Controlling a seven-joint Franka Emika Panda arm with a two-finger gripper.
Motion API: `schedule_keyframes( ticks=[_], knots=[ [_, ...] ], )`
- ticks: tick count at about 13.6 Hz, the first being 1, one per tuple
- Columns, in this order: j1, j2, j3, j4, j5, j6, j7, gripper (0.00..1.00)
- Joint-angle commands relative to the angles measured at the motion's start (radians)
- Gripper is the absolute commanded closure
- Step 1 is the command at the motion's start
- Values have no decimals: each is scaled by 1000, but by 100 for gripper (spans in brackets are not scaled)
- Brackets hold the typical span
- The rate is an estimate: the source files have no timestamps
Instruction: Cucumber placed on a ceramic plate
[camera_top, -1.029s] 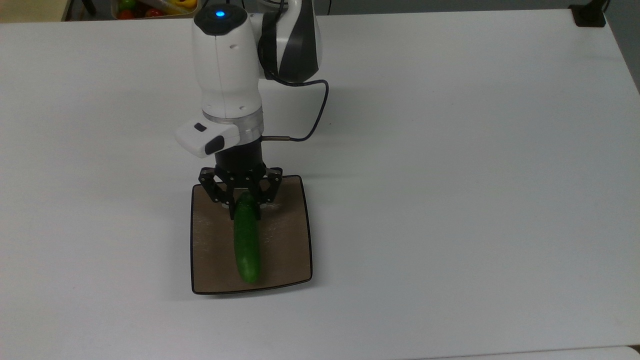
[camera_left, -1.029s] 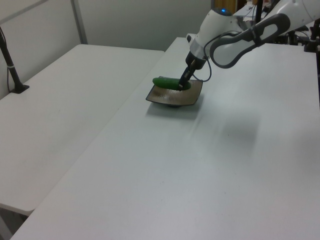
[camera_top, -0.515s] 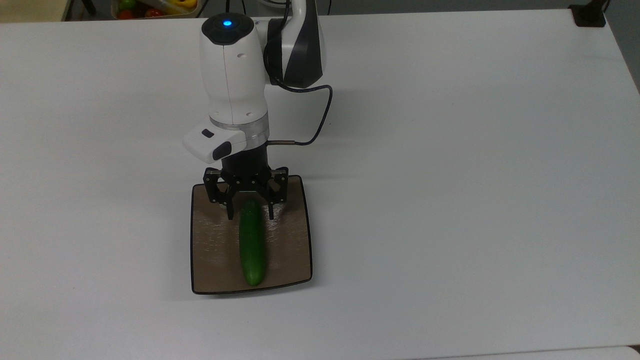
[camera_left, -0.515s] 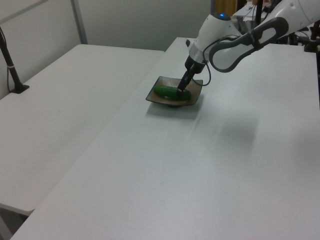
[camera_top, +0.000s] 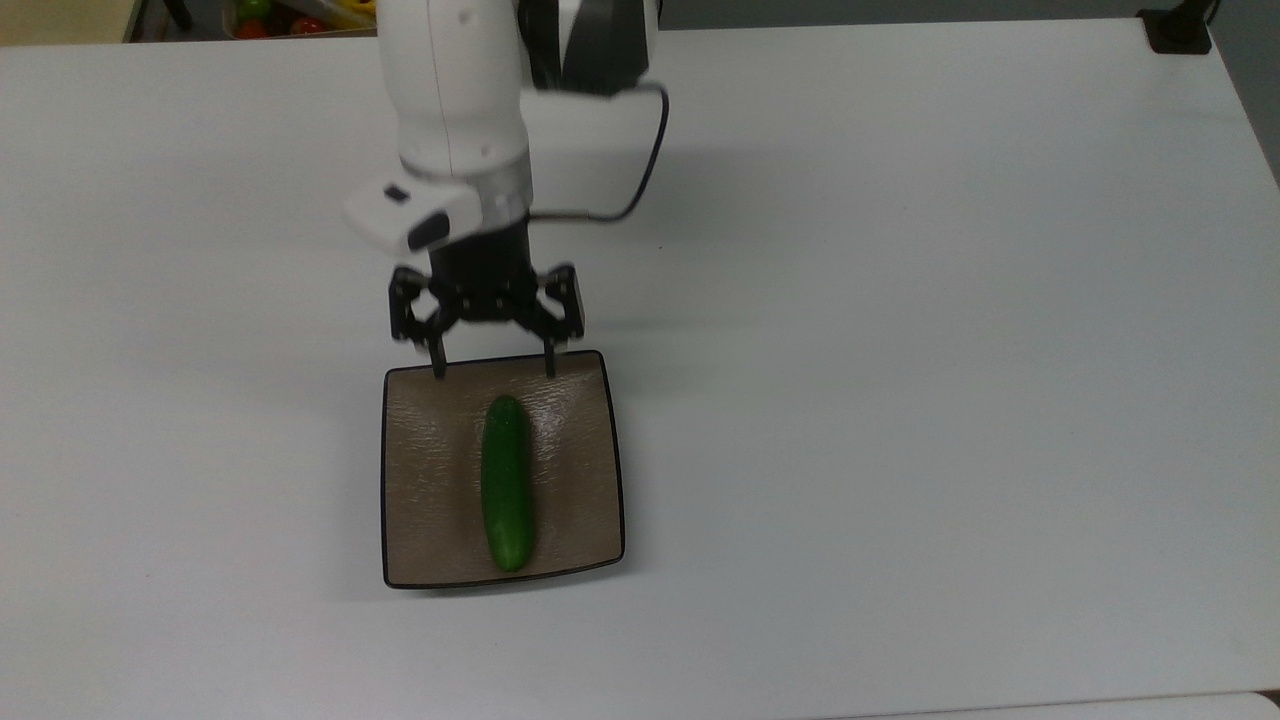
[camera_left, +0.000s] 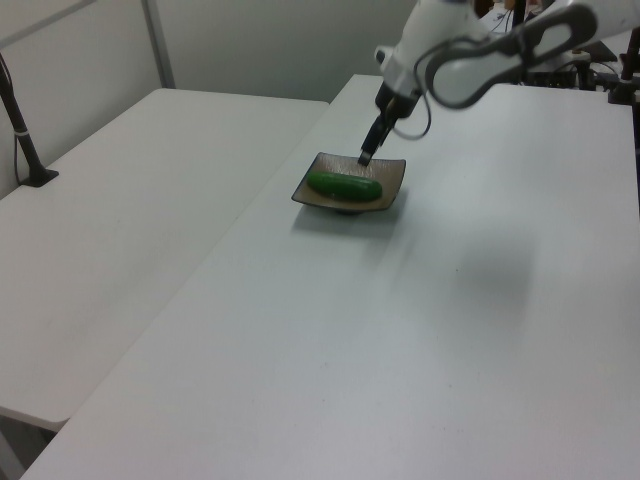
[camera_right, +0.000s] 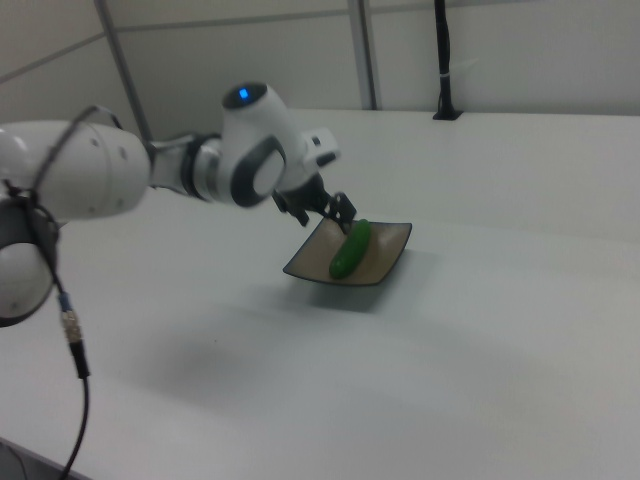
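One arm reaching down from the top of the top view, wrist tilted toward the lower frame, gripper hanging over the upper edge of the ceramic plate, spread wide, gripping nothing, clear of the cucumber. Lying lengthwise down the plate's middle, that cucumber, one end near the lower rim. In the left view, gripper poised above the plate's far rim, cucumber flat inside. In the right view, gripper just beside the cucumber's far end. Bare white table on every side of the plate; table edge close beyond its lower rim.
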Motion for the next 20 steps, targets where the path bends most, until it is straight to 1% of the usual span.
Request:
schedule_keyframes(
  ticks=[1, 5, 8, 10, 11, 12, 13, 16, 18, 20],
  knots=[
    [4, -210, -4, -36, 13, -280, -5, 0],
    [6, -372, -13, -36, 24, -590, -5, 0],
    [7, -459, -16, -36, 24, -756, -5, 0],
    [20, -498, -35, -37, 22, -855, -3, 0],
    [39, -525, -65, -37, 21, -894, -5, 0],
    [76, -539, -108, -42, 22, -917, -6, 0],
    [101, -541, -128, -43, 22, -940, -7, 0],
    [99, -518, -128, -40, 22, -913, -22, 0],
    [99, -507, -125, -46, 24, -797, -20, 0],
    [95, -492, -125, -45, 31, -744, -20, 0]
  ],
)
